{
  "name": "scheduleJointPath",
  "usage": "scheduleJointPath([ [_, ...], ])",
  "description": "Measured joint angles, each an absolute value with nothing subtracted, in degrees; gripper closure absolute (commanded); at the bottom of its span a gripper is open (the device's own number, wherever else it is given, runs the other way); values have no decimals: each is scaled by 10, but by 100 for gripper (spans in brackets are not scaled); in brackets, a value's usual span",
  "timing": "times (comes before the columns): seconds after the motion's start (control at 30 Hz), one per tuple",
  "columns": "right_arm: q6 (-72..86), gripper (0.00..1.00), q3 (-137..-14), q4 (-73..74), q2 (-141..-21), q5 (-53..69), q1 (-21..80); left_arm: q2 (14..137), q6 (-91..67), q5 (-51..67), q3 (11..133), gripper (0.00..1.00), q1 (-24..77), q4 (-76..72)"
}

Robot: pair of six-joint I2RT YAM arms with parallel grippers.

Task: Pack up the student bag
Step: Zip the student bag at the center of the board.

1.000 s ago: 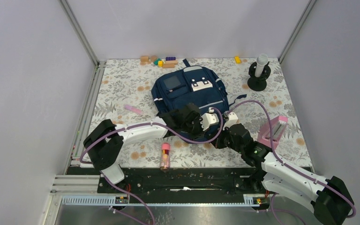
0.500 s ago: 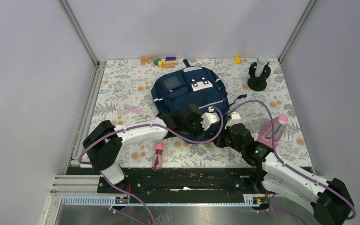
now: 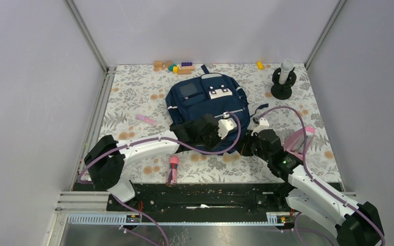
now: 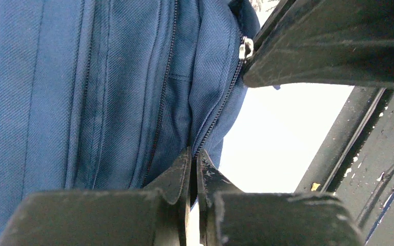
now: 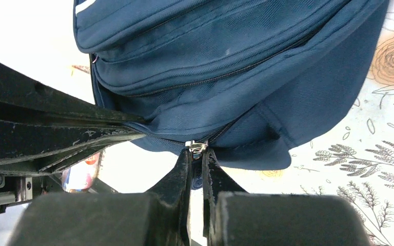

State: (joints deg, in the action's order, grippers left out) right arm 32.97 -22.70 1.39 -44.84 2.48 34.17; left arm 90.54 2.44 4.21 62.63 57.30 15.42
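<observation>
Right wrist shows my right gripper [image 5: 197, 154] pinched shut on the zipper pull [image 5: 197, 146]. The left gripper [image 4: 194, 157] clamps the fabric beside the zip. The student bag [image 3: 208, 100], mid-table, looks soft and floppy, so I'd hold it by seams and pulls. A pink-capped tube [image 3: 174, 168] lies near and wooden blocks [image 3: 177, 66] lie far; neither is in the way.

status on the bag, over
Left gripper shut on bag edge. Right gripper shut on zipper pull. The bag lies on table. Pink tube lies apart from it.
</observation>
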Motion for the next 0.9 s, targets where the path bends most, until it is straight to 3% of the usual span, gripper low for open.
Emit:
scheduleJointPath([
  [0.9,283,100,-246,-27,-513,121,246,797,5,-31,585,98,498,272],
])
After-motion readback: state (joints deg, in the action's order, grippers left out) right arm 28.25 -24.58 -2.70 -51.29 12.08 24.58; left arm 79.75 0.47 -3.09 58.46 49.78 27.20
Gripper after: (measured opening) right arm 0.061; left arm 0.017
